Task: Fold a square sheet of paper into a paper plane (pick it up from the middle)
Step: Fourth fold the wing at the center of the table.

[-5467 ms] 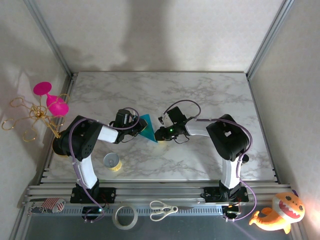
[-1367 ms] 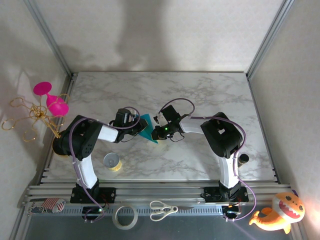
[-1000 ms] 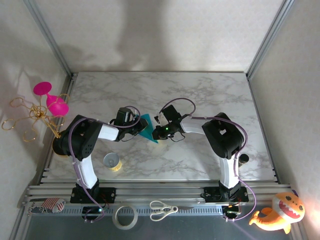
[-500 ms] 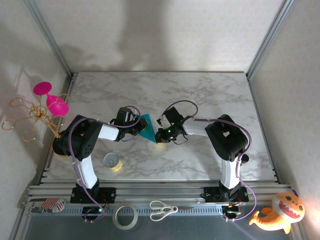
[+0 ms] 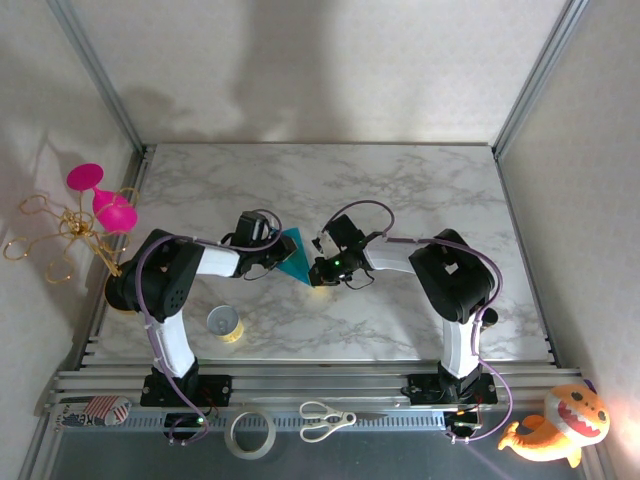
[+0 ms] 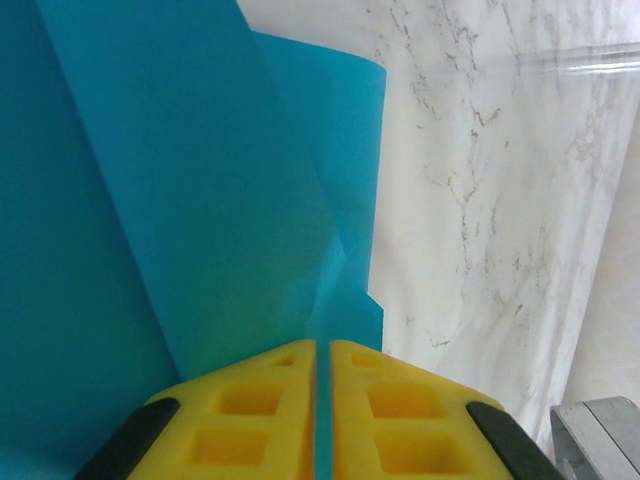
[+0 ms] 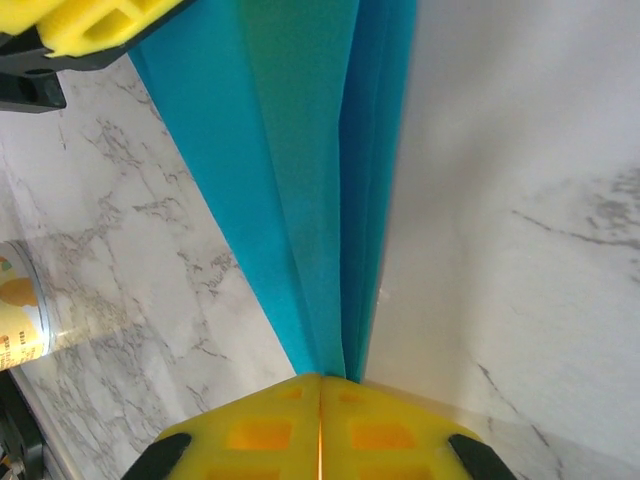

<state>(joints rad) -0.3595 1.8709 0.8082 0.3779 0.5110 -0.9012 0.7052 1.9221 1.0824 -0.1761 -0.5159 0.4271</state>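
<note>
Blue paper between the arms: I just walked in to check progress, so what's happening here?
Both arms hold the paper at mid-table. The left gripper is shut on one edge, and the right gripper is shut on the narrow tip. The paper is already folded into layered, slanted creases that taper like a dart.

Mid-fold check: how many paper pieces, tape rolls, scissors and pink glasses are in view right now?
paper: 1
tape rolls: 1
scissors: 1
pink glasses: 1
Total: 4
</note>
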